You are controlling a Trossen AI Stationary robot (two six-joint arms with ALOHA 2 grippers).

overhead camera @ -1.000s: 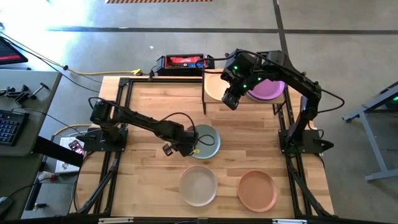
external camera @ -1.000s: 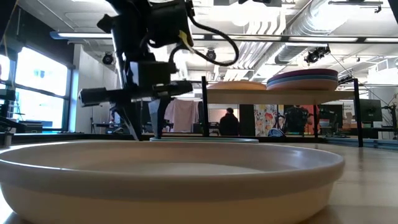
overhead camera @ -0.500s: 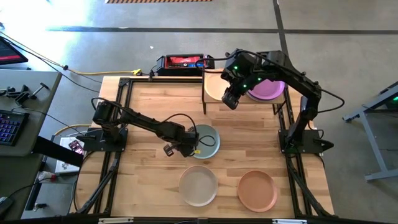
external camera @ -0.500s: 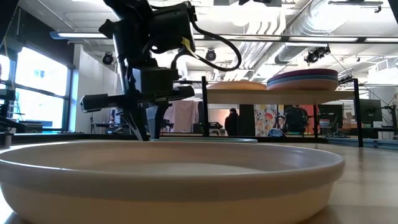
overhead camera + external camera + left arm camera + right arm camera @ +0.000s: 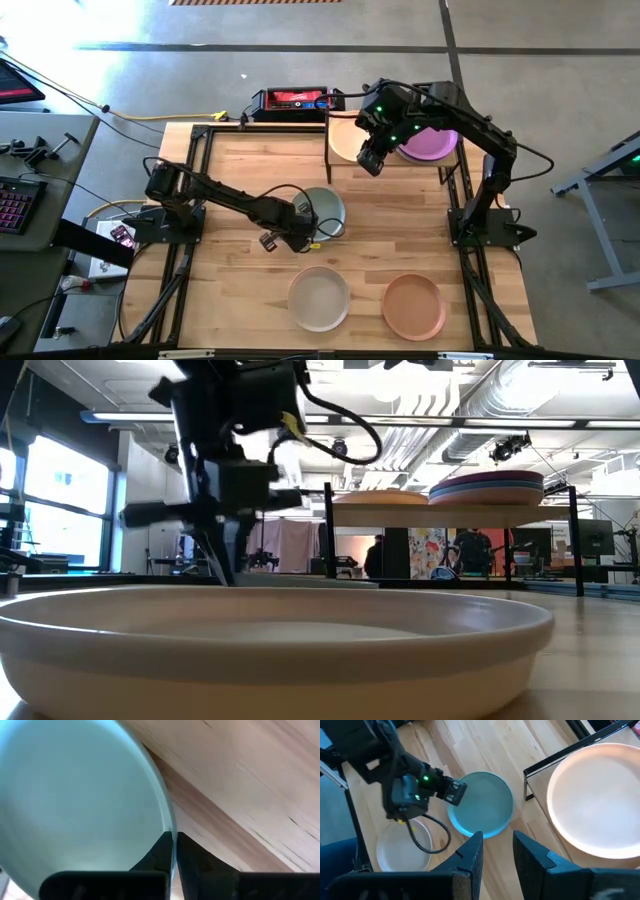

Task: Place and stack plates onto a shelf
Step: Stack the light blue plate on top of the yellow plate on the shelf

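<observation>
Plates, part shelved: three off the shelf.
Pale teal plate [image 5: 322, 211] mid-table, rim pinched by left gripper [image 5: 173, 851]; off-white plate [image 5: 319, 298] and orange plate [image 5: 414, 306] wait near the front edge; shelf [image 5: 345, 160] holds a stack and a single plate; right gripper [image 5: 496, 851] open above.

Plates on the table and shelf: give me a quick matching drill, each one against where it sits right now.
Things:
1. pale teal plate
2. off-white plate
3. peach plate
4. purple plate

Places:
a. top of the stack on the shelf's right half
b. table's front edge, right of its neighbour
c. rim pinched by the left gripper
d. table's front edge, near the middle

Pairs: 1-c, 2-d, 3-b, 4-a
</observation>
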